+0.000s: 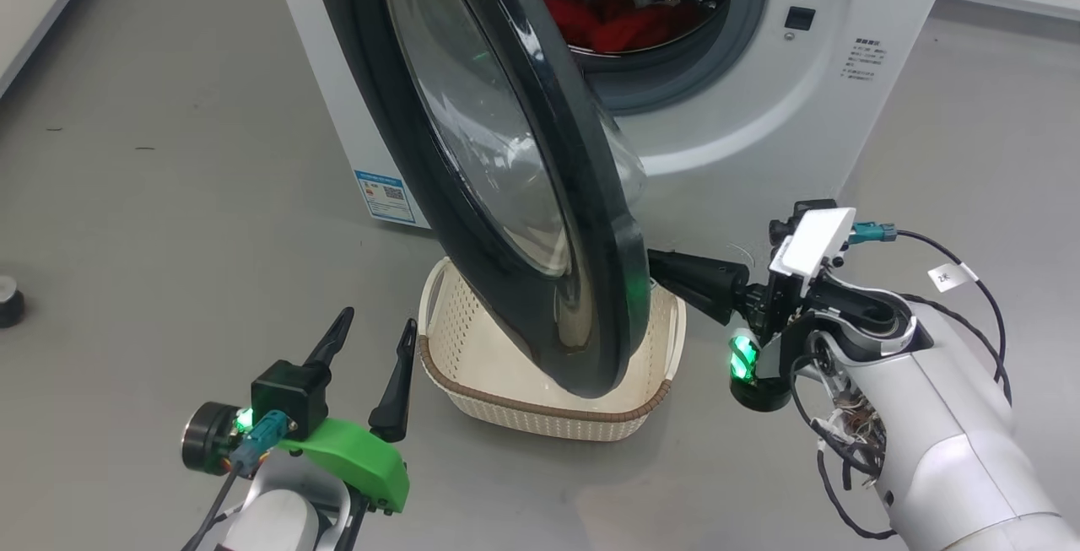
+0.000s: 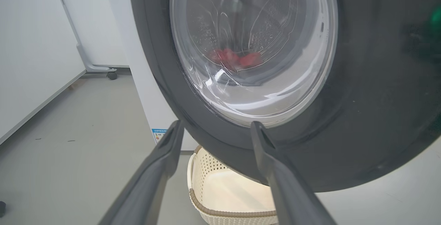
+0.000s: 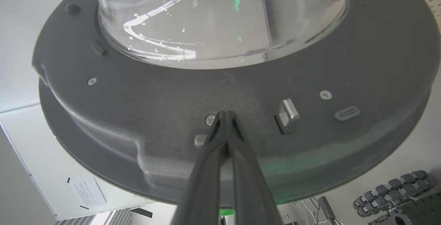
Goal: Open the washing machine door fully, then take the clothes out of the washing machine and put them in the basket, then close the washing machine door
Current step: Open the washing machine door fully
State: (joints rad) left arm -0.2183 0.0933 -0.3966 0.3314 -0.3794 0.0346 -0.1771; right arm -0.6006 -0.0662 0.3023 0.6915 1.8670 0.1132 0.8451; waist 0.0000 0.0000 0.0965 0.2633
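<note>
One washing machine [image 1: 759,112] stands at the far side of the grey floor, with one blue sticker [image 1: 386,195] low on its left front. Its single washing machine door [image 1: 481,137] is partly open and swings out toward the near side, so its lower edge hangs over the one basket [image 1: 523,416]. The basket sits on the floor just in front of the machine, and both of its side handles are visible.

The clothes [image 1: 616,24] lie in the drum as one red heap with a white patch. How many garments it holds cannot be told. The left wrist view shows the heap through the door glass [image 2: 236,58].

There are two grippers, each with two dark fingers. The left gripper [image 1: 378,319] is near and left of the basket, with its fingers spread wide and nothing between them. The right gripper [image 1: 662,268] reaches in from the right with its fingers pressed together. In the right wrist view its tips [image 3: 225,114] are against the door's inner face, just left of the one metal latch hook [image 3: 287,114], and they hold nothing.
</note>
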